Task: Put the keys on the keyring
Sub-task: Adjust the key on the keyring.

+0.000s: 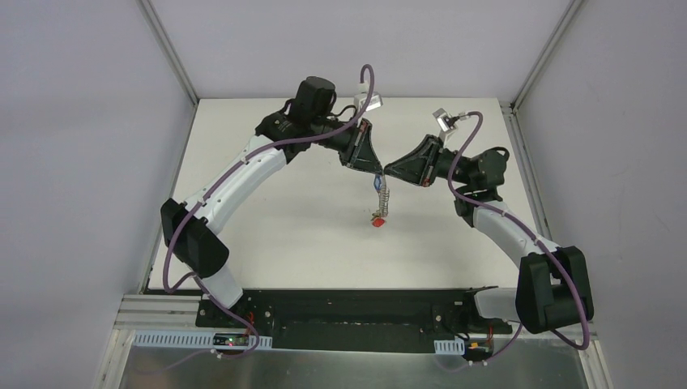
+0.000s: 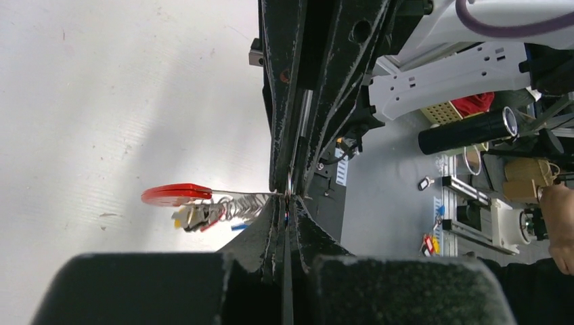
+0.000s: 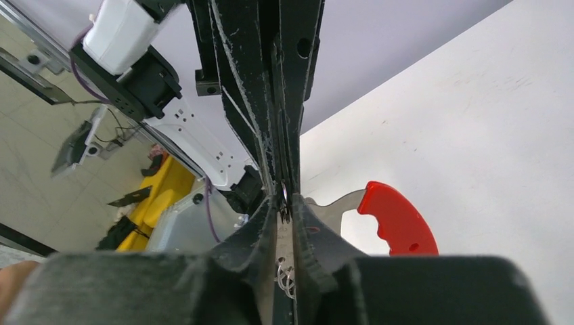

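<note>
The keyring [image 1: 381, 199] hangs over the middle of the white table, red half [image 1: 377, 219] lowest. Both grippers meet tip to tip at its top. My left gripper [image 1: 377, 168] is shut on the grey end; in the left wrist view the clip row [image 2: 240, 203] runs straight into my left gripper [image 2: 289, 198], with the red half [image 2: 174, 195] out to the left. Keys [image 2: 193, 217] with yellow and red tags dangle from the clips, and a blue tag [image 2: 238, 227] shows below. My right gripper [image 1: 389, 171] is opening beside my left gripper.
The white table [image 1: 283, 243] is walled by grey panels left, right and behind, with aluminium rails at its corners. The arm bases stand on a black bar [image 1: 356, 312] at the near edge. Beyond the table, more tagged keys [image 2: 429, 244] lie on a bench.
</note>
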{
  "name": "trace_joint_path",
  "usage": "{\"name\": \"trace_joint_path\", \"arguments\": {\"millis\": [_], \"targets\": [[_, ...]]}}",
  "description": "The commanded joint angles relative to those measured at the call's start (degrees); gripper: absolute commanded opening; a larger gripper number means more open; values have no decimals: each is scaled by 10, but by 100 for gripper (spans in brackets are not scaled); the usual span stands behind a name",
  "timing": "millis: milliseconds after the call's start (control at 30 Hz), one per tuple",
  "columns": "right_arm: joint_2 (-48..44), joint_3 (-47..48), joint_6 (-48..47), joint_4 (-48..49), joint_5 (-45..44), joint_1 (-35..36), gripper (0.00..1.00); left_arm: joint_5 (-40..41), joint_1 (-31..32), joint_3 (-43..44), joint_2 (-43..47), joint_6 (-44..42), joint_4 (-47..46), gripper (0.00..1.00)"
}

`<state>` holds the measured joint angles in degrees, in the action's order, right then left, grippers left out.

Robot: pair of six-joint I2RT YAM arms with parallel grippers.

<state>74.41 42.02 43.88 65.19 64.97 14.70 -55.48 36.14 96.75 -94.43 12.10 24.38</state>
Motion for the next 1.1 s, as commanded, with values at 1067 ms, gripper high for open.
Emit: {"name": "trace_joint_path", "arguments": {"millis": [1067], "targets": [[-23, 74, -351, -336, 116, 56, 15, 129, 69, 331, -158, -218, 478, 0]]}}
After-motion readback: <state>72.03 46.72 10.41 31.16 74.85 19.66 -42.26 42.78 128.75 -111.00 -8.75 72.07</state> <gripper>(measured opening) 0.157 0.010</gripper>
